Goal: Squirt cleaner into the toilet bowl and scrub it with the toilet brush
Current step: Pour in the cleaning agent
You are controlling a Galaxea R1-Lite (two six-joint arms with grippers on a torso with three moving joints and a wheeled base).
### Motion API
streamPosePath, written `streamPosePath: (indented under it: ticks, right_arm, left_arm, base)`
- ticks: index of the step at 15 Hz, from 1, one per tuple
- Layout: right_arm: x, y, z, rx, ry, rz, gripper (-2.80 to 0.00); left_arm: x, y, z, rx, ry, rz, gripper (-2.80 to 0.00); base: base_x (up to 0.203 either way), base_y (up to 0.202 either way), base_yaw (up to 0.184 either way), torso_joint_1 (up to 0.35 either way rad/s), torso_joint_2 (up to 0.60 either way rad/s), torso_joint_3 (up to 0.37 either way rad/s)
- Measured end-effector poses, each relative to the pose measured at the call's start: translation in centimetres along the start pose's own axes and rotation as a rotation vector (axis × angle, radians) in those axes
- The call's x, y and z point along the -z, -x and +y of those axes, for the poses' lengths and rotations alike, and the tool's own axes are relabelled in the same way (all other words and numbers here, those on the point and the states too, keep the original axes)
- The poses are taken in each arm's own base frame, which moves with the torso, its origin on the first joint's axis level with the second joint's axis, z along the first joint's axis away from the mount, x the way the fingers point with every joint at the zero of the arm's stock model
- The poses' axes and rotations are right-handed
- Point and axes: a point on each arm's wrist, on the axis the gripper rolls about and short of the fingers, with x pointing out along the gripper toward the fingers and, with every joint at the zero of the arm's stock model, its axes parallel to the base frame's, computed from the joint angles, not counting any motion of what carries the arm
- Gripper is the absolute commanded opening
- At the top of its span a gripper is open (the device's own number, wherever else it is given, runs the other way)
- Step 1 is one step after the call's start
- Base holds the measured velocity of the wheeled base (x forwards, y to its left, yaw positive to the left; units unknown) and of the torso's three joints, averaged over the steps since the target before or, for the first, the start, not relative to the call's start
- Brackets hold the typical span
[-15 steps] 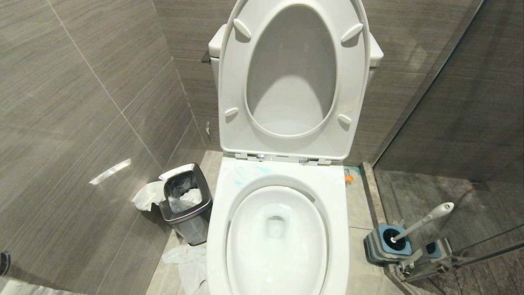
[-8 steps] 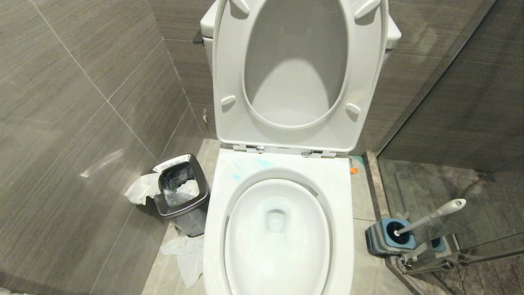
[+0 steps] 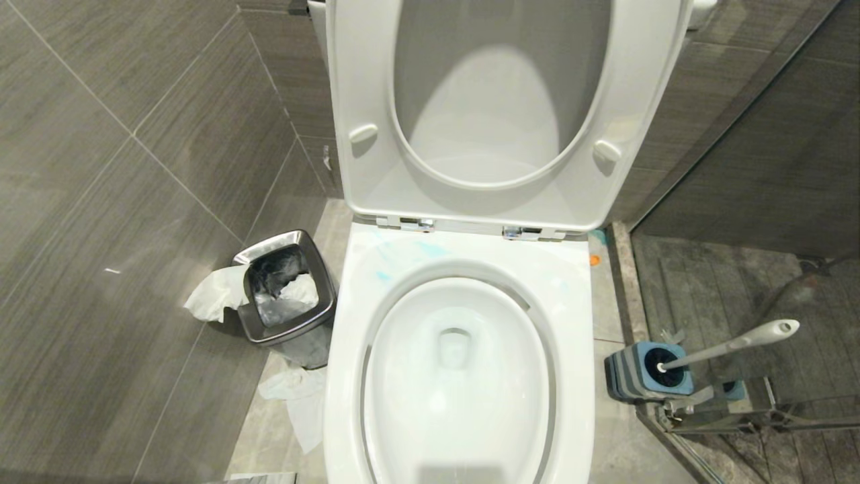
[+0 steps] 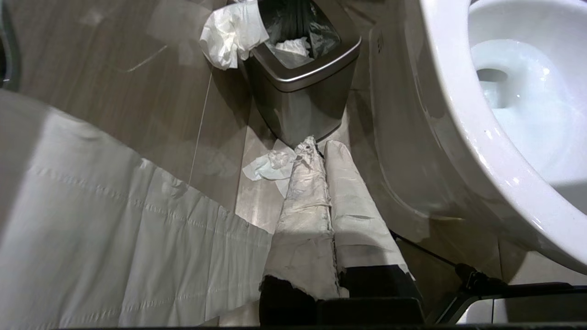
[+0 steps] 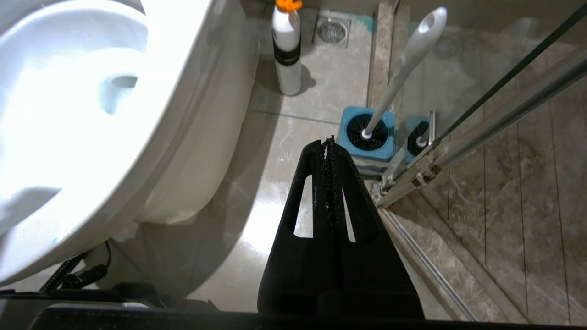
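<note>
**Two grippers closed and empty, brush in its holder**

Head view: one toilet bowl, wide white rim, seat and lid raised against the tank. Faint turquoise smears of cleaner on the back of the rim, left of centre, just under the hinges. Pale blue-tinted water around the drain. Left of the bowl, a small steel waste bin against the grey tiled wall, crumpled paper hanging over its outer side and more paper on the floor in front of it. Right of the bowl, well apart from it, the toilet brush, bristle head sunk in a blue-topped holder, handle tilted out toward the glass partition. Neither arm in sight here.

Left wrist view: left gripper, fingers wrapped in white paper-like cover and pressed together, nothing between them. Tips low over the floor, pointing at the foot of the waste bin, beside the outer wall of the bowl.

Right wrist view: right gripper, black fingers shut tight against each other, empty. Tips aimed at the floor just beside the blue holder, apart from it. Beyond, a white bottle with an orange cap standing on the floor near a drain grate, next to the bowl's base.
</note>
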Motion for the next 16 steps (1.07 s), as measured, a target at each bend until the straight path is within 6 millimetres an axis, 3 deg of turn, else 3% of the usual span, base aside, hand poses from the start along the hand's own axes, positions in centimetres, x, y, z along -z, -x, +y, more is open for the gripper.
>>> streamPosePath:
  ticks: [16]
  right_arm:
    - [-0.01, 0.00, 0.00, 0.000, 0.000, -0.001, -2.80]
  left_arm:
    - [-0.01, 0.00, 0.00, 0.002, 0.001, -0.001, -2.80]
  base:
    - [0.000, 0.000, 0.000, 0.003, 0.00, -0.185]
